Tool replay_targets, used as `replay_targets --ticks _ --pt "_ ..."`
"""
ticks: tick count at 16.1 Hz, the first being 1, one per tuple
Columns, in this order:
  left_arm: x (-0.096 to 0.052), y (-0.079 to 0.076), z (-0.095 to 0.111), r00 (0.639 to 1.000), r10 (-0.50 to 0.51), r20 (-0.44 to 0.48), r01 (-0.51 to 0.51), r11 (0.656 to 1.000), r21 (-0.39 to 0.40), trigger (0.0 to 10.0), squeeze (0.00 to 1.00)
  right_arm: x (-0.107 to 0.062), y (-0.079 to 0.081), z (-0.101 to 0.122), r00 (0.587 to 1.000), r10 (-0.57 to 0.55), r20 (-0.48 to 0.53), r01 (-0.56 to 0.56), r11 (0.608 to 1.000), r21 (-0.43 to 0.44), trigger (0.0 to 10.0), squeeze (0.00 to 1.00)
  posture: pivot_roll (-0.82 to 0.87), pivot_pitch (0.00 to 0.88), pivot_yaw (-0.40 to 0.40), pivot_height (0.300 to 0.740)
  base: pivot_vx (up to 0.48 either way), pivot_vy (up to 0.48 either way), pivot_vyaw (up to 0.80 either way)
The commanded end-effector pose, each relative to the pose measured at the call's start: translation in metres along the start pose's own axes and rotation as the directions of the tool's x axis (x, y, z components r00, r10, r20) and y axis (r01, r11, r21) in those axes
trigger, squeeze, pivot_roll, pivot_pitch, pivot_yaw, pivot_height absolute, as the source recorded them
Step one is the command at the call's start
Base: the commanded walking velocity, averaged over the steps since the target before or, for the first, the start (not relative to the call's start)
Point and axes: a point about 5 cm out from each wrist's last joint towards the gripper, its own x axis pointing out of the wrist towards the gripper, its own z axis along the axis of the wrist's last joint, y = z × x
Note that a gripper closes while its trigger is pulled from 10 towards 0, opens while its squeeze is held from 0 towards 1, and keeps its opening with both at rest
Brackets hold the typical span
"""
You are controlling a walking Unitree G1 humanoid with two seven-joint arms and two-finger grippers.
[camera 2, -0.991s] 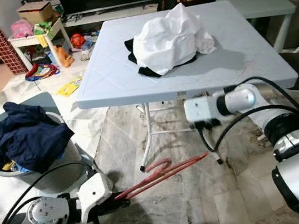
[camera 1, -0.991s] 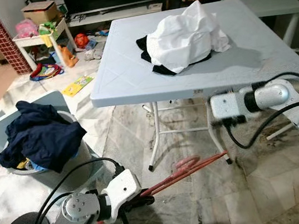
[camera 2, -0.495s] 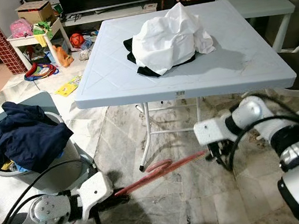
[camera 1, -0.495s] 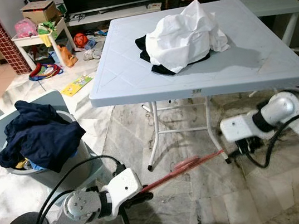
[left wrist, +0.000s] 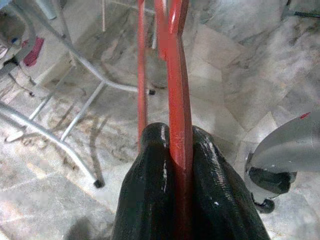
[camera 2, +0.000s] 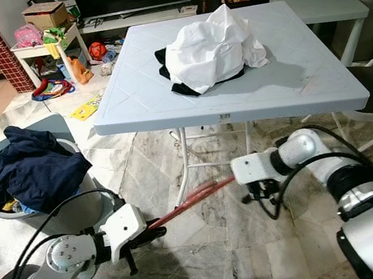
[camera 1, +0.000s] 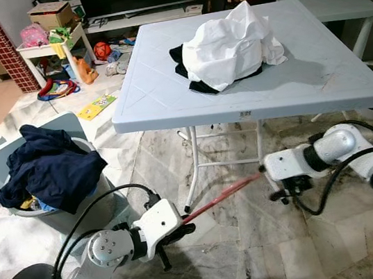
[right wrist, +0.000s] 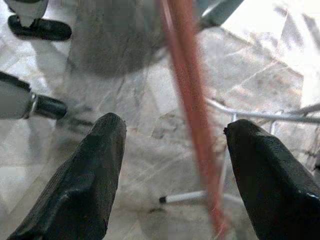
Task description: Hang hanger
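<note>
Red hanger [camera 1: 219, 195] pinched in left gripper [left wrist: 177, 150], low above floor [camera 1: 274, 253], reaching toward 2 o'clock; right gripper [right wrist: 170, 150] spread wide around its far end, below table [camera 1: 159, 94]

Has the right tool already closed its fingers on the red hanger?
No, the right tool is open, with the hanger passing between its fingers.

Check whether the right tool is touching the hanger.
Apart. The right wrist view shows the hanger passing between the open right tool's fingers with floor visible on both sides.
</note>
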Motion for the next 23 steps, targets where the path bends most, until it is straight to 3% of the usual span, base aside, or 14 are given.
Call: replay_targets --ticks 1,4,5,6,12,23 --pt "-0.0002 0.0017 0.0054 1.0 -0.008 0.013 0.007 0.999 0.036 10.0 0.0 -0.0015 -0.0044 0.0048 0.999 -0.035 0.025 0.036 0.999 -0.019 10.0 0.0 -0.08 0.0 0.038 0.74 0.0 0.0 0.0" --pt "0.0021 0.0017 0.0053 1.0 -0.007 0.018 0.006 0.999 0.038 10.0 0.0 -0.0019 -0.0069 0.0055 0.998 -0.058 0.022 0.058 0.998 -0.023 10.0 0.0 -0.09 0.0 0.037 0.74 0.0 0.0 0.0" --pt "0.0023 0.0019 0.0053 1.0 -0.006 0.018 0.005 0.999 0.039 10.0 0.0 -0.0024 -0.0071 0.0053 0.998 -0.056 0.023 0.056 0.998 -0.02 8.7 0.0 -0.09 0.0 0.038 0.74 0.0 0.0 0.0" --pt "0.0029 0.0019 0.0056 1.0 -0.005 0.022 0.004 0.999 0.039 10.0 0.0 -0.004 -0.0075 0.0044 0.998 -0.053 0.03 0.053 0.999 0.003 0.0 0.0 -0.09 0.0 0.037 0.74 0.0 0.0 0.0" --pt "0.0051 0.0004 0.0059 1.0 -0.013 0.027 0.012 0.999 0.042 10.0 0.0 -0.0022 -0.0014 0.0023 1.0 0.017 0.018 -0.017 1.0 -0.002 0.0 0.0 -0.09 0.0 0.037 0.74 0.0 0.0 0.0" --pt "0.0088 0.0016 0.0057 0.999 -0.008 0.033 0.007 0.999 0.04 10.0 0.0 -0.0043 -0.001 0.0013 0.999 0.028 0.019 -0.028 1.0 0.009 0.0 0.0 -0.09 0.0 0.034 0.74 0.0 0.0 0.0"
